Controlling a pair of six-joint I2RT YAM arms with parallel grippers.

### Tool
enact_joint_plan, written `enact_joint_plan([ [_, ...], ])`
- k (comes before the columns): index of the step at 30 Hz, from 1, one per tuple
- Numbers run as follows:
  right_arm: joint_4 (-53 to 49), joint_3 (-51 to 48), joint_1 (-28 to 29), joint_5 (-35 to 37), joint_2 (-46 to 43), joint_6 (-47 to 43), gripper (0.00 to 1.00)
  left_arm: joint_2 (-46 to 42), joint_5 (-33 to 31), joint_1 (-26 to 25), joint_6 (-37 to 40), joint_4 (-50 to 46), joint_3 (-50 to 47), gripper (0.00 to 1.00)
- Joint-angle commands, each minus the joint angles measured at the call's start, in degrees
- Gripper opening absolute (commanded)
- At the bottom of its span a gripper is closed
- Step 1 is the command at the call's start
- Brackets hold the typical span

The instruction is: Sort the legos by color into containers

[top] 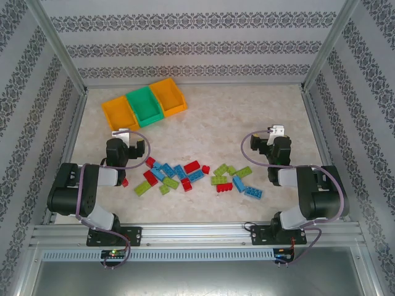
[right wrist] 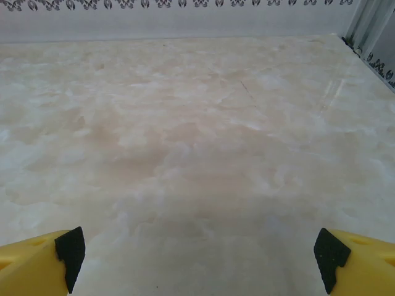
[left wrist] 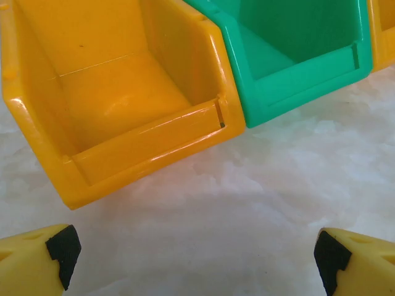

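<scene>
Roughly twenty legos — three containers.

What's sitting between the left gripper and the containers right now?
Nothing but bare table. The left wrist view shows that stretch clear from the left gripper, jaws open, up to the containers.

I'm seeing the orange bin as moulded plastic, glossy and smooth, highlights running along its lip; the green bin is showing the same plastic with a bit less shine. The table is reading as a smooth, satin, marble-print surface. My left gripper and right gripper are showing yellow plastic fingers with matt black pads. The legos are looking like plastic, and the front rail like brushed aluminium.
</scene>
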Motion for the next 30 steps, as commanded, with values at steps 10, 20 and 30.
enact_joint_plan([
  [10, 2.0, 1.2, 0.5, 0.1, 0.4, -1.0, 0.98, 0.6, 0.3, 0.5, 0.5, 1.9, 1.2, 0.99],
  [20, 2.0, 1.3, 0.5, -0.1, 0.4, -1.0, 0.98, 0.7, 0.5, 0.6, 0.5, 1.9, 1.2, 0.99],
  [30, -2.9, 3.3, 0.4, -0.4, -1.7, -0.8, 0.98, -1.3, 0.3, 0.6, 0.2, -3.5, 3.5, 0.99],
])
